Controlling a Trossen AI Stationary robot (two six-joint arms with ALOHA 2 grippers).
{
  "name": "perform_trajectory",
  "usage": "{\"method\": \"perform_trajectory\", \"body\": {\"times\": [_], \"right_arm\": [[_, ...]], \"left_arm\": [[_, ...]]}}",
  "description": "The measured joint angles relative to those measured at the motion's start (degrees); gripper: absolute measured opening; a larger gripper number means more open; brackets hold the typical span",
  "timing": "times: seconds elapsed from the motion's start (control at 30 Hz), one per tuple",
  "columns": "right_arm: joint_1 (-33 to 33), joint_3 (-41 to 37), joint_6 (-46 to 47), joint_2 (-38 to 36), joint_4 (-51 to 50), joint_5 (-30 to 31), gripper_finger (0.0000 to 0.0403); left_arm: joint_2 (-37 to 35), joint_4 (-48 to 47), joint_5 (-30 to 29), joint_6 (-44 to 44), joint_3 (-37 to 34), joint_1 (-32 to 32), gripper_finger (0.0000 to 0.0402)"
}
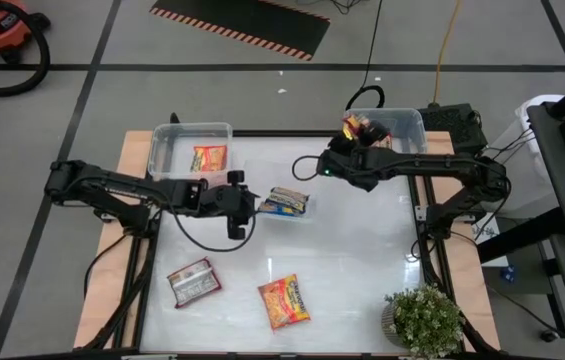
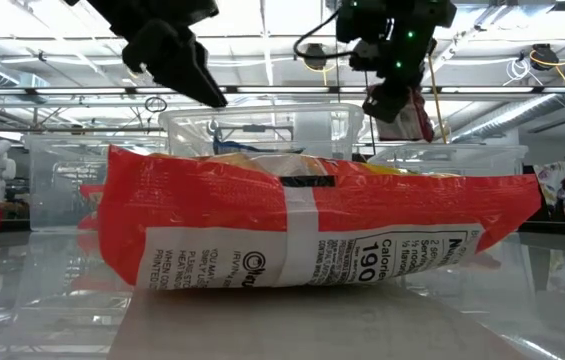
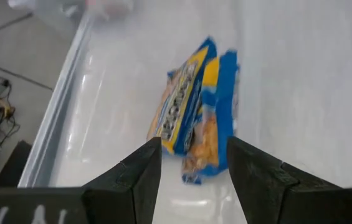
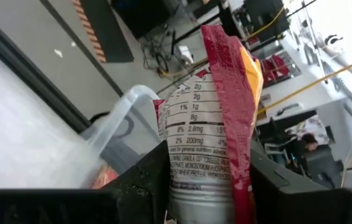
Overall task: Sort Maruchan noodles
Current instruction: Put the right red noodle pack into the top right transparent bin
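Note:
My right gripper [image 1: 350, 133] is shut on a red-pink noodle packet [image 4: 216, 118] and holds it over the near-left corner of the right clear bin [image 1: 402, 125]. My left gripper [image 3: 194, 171] is open and hovers just left of the blue-yellow packets [image 1: 287, 202], which lie in a clear tray on the white table; they show ahead of its fingers [image 3: 194, 118]. An orange-yellow packet [image 1: 209, 157] lies in the left clear bin [image 1: 167, 150]. A silver-red packet [image 1: 193, 282] and an orange one [image 1: 284, 301] lie flat near the table's near edge. My right gripper pinches the red-pink packet by one end [image 4: 207, 177] between its two fingers [image 4: 144, 180]. The rest of the packet sticks out beyond the fingertips, white nutrition print toward the wrist camera. It is lifted clear of table and bin, seen hanging at the gripper in the low view [image 2: 407, 110].
A potted plant [image 1: 424, 320] stands at the near right corner. The low view is largely filled by one red-orange packet [image 2: 312, 235] close to the camera. Bare white table lies between the blue-yellow packets and the plant.

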Motion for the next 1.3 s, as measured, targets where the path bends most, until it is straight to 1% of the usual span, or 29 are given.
{"method": "perform_trajectory", "body": {"times": [0.13, 0.27, 0.4, 0.47, 0.57, 0.63, 0.83, 0.93, 1.03, 1.1, 1.2, 1.3], "right_arm": [[-2.02, -0.01, -0.76, 0.0, -2.22, -0.06, 0.013], [-4.06, -0.02, -4.17, 0.0, -2.61, -0.15, 0.013], [-6.08, -0.02, -7.85, 0.02, -2.82, -2.47, 0.013], [-7.22, -0.02, -9.48, 0.02, -2.98, -3.03, 0.013], [-9.04, -0.02, -11.63, 0.02, -2.99, -3.07, 0.013], [-10.13, -0.02, -12.83, 0.02, -3.0, -3.36, 0.013], [-12.64, -0.02, -11.62, 0.02, -3.27, -10.13, 0.0133], [-13.3, -0.02, -9.31, 0.02, -3.73, -13.5, 0.0146], [-13.33, -0.02, -8.26, 0.02, -3.98, -15.09, 0.0167], [-13.3, -0.02, -8.21, 0.02, -3.93, -15.09, 0.0183], [-13.28, -0.02, -7.9, 0.02, -4.07, -14.54, 0.0204], [-13.28, -0.02, -6.32, 0.02, -5.07, -11.44, 0.022]], "left_arm": [[-0.45, 2.6, 0.01, -0.67, 0.02, -0.9, 0.0186], [-1.36, 2.34, -0.05, -0.82, 0.0, -1.93, 0.0186], [-4.08, 0.02, -0.23, -0.26, -0.02, -2.93, 0.0186], [-6.31, -2.68, -1.66, 0.1, 0.0, -3.14, 0.0186], [-8.5, -5.99, -6.32, 0.08, 0.02, -2.56, 0.0186], [-9.38, -8.83, -7.31, 0.08, 0.0, -1.53, 0.0186], [-8.99, -10.94, -6.19, -1.02, -0.01, 0.58, 0.0186], [-8.78, -12.6, -5.61, -1.46, -0.18, 1.54, 0.0186], [-8.83, -13.46, -1.88, -1.97, -0.91, 2.37, 0.0186], [-8.78, -15.01, -0.02, -2.19, -1.28, 2.6, 0.0186], [-8.8, -16.49, 0.08, -2.82, -1.29, 2.61, 0.0186], [-8.8, -16.66, 0.09, -3.18, -1.29, 2.61, 0.0186]]}}
